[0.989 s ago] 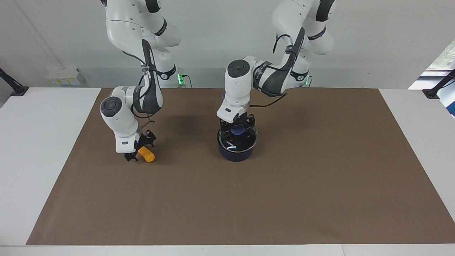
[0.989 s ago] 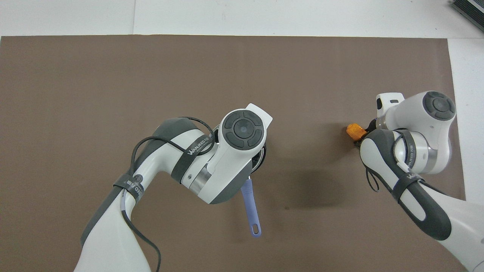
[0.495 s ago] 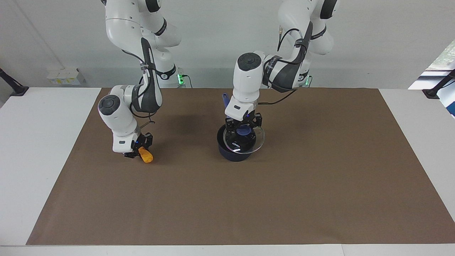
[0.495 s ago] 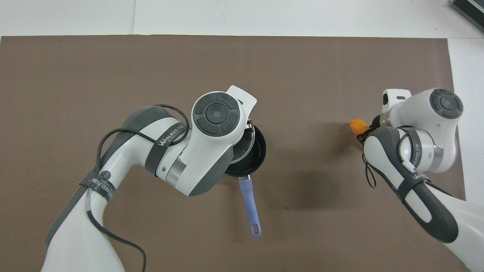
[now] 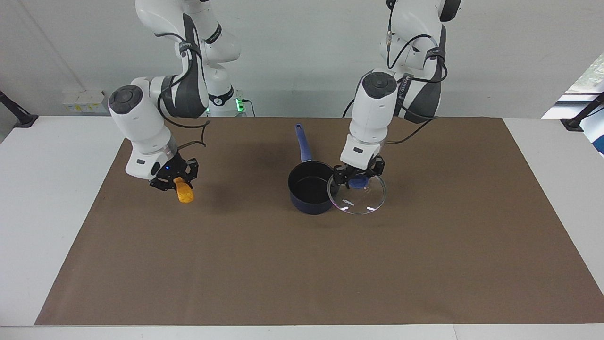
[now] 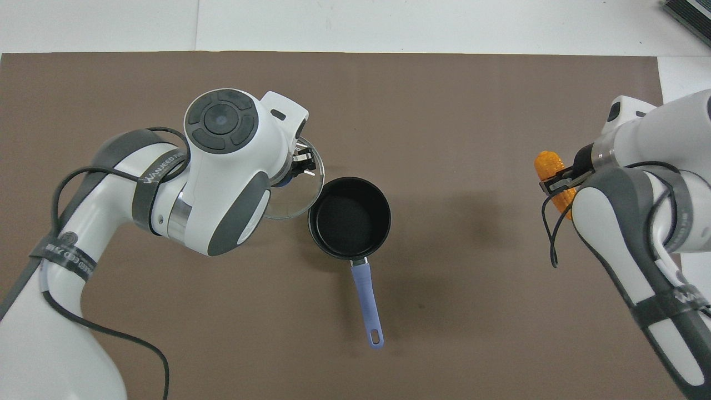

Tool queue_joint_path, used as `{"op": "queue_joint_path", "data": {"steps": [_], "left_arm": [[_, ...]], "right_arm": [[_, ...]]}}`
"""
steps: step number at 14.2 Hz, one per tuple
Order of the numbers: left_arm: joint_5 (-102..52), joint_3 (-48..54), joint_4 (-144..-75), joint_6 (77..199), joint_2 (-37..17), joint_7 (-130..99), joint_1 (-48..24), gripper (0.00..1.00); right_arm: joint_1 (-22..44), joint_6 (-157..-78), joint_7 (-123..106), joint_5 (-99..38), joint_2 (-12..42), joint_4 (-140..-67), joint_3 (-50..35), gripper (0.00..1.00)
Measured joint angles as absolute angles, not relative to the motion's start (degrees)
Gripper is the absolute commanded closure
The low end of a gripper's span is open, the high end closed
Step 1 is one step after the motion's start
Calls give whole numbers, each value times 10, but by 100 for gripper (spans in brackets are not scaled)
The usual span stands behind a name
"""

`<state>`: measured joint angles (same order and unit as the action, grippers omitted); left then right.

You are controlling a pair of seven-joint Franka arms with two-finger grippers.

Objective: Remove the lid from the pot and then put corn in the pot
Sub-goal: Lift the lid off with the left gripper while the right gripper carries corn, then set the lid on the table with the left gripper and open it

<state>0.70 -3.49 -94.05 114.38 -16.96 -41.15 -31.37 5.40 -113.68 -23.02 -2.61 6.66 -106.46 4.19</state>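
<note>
The pot (image 5: pixel 309 190) stands open on the brown mat, its black inside bare; in the overhead view (image 6: pixel 350 218) its blue handle (image 6: pixel 367 300) points toward the robots. My left gripper (image 5: pixel 358 178) is shut on the blue knob of the lid (image 5: pixel 357 199) and holds the lid in the air just beside the pot, toward the left arm's end; the lid also shows in the overhead view (image 6: pixel 294 194) under my left gripper (image 6: pixel 289 175). My right gripper (image 5: pixel 175 182) is shut on the corn (image 5: pixel 183 192) and holds it above the mat toward the right arm's end; the corn (image 6: pixel 550 165) sticks out of my right gripper (image 6: pixel 561 180).
The brown mat (image 5: pixel 302 264) covers most of the white table (image 5: pixel 42 198). Nothing else lies on the mat besides the pot.
My left gripper has lifted the lid off the pot and carried it sideways toward the left arm's end. My right gripper has raised the corn off the mat.
</note>
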Motion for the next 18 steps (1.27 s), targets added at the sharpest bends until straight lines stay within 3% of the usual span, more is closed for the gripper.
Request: {"op": "queue_joint_path", "data": {"steps": [4, 9, 18], "left_arm": [[7, -35, -966, 1144, -167, -351, -251, 100], [5, -36, -1029, 1165, -145, -230, -167, 100], [4, -36, -1185, 1257, -70, -142, -63, 100]], "right_arm": [[105, -1074, -112, -25, 55, -1003, 40, 100], [194, -1072, 45, -26, 67, -989, 35, 100], [350, -1173, 271, -28, 172, -944, 34, 100]]}}
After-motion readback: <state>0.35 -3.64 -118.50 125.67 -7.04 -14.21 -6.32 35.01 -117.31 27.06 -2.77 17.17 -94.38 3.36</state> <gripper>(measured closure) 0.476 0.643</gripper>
